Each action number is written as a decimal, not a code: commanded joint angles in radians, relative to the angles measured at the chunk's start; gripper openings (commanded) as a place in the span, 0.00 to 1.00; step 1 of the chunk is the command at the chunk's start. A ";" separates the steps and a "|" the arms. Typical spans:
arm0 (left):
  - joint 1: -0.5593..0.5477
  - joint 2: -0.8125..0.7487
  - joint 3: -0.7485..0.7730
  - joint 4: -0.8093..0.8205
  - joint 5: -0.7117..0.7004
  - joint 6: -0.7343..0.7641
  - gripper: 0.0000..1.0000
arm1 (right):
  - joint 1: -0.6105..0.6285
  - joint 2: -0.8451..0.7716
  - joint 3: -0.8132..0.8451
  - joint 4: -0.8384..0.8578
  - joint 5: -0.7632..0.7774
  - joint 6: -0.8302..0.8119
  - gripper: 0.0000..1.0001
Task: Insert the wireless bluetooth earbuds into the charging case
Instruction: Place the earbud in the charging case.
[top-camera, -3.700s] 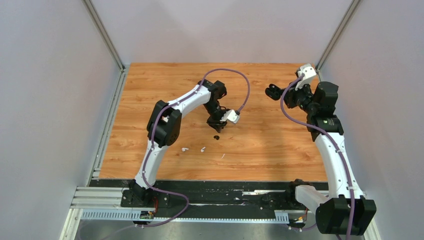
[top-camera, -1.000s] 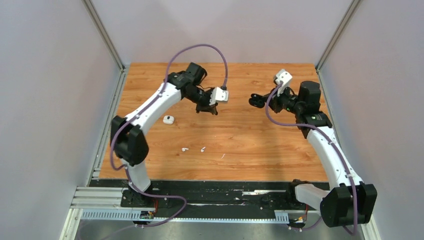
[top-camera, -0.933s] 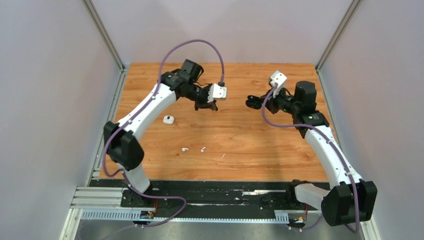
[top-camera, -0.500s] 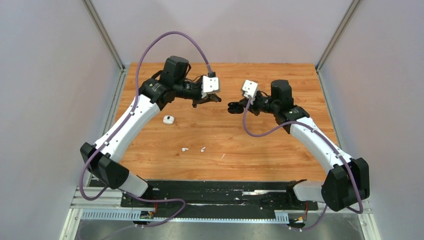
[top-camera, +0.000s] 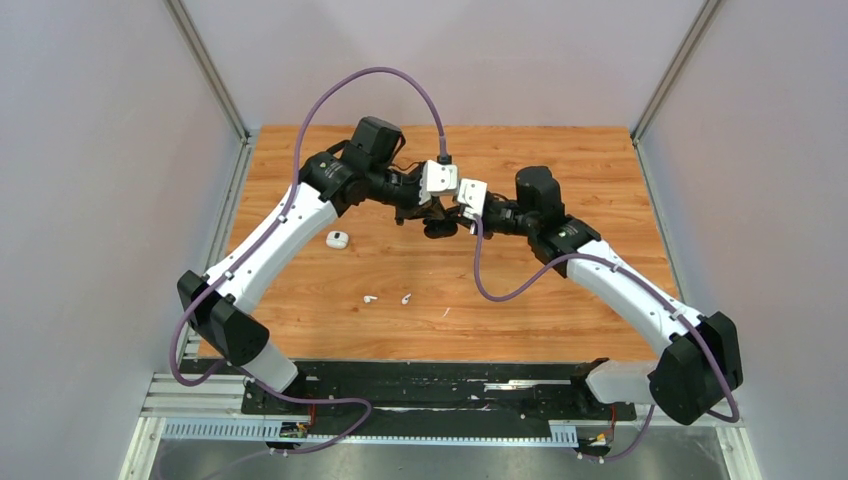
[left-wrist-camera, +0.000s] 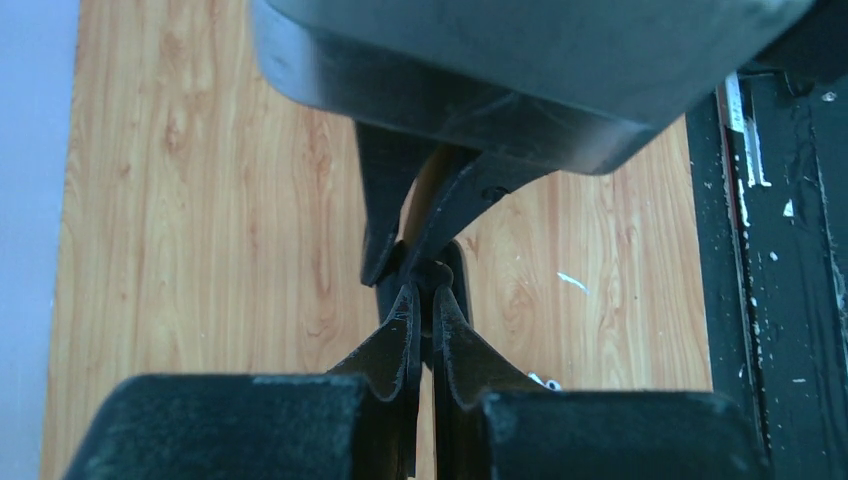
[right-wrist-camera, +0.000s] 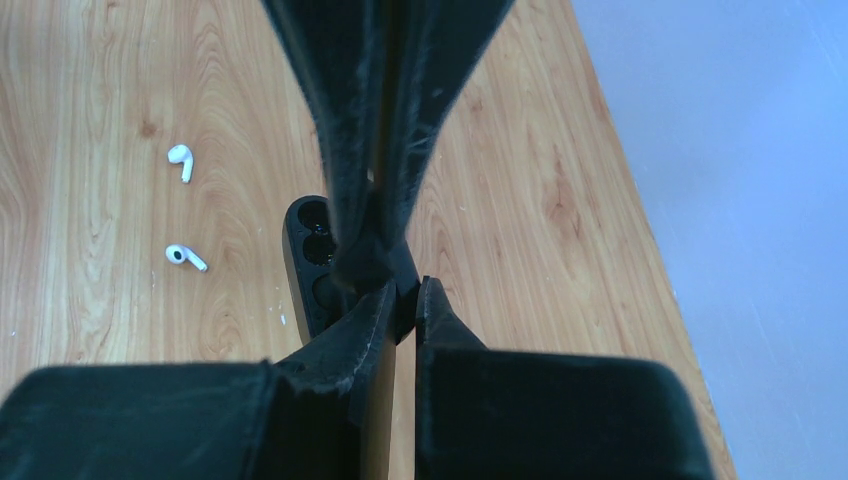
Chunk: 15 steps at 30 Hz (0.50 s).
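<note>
The black charging case (top-camera: 438, 230) hangs open above the middle of the table, pinched from both sides. My left gripper (top-camera: 426, 216) is shut on it from the left, and my right gripper (top-camera: 447, 226) is shut on it from the right. In the right wrist view the case (right-wrist-camera: 305, 250) shows its round wells, with my right gripper (right-wrist-camera: 403, 290) below and the left fingers (right-wrist-camera: 350, 120) above. In the left wrist view my left gripper (left-wrist-camera: 422, 300) clamps the case (left-wrist-camera: 452, 268). Two white earbuds (top-camera: 370, 298) (top-camera: 406, 297) lie on the wood nearer the bases, seen also as earbuds (right-wrist-camera: 180, 160) (right-wrist-camera: 185, 256).
A small white rounded object (top-camera: 337, 239) lies on the table left of the grippers. A thin white fleck (top-camera: 446, 312) sits right of the earbuds. Grey walls close in the table on both sides and at the back. A black rail (top-camera: 440, 385) runs along the near edge.
Both arms swung inward. My left gripper rose from the table, and my right gripper carried the black case left until it met the left tips.
</note>
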 joint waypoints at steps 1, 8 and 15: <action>-0.004 -0.035 0.034 -0.086 -0.036 0.050 0.00 | 0.008 -0.023 0.061 0.031 0.005 -0.019 0.00; -0.004 -0.046 0.028 -0.131 -0.092 0.071 0.00 | 0.010 -0.004 0.085 0.027 0.024 -0.022 0.00; -0.004 -0.049 0.001 -0.084 -0.146 0.044 0.00 | 0.022 -0.008 0.097 -0.001 0.016 -0.031 0.00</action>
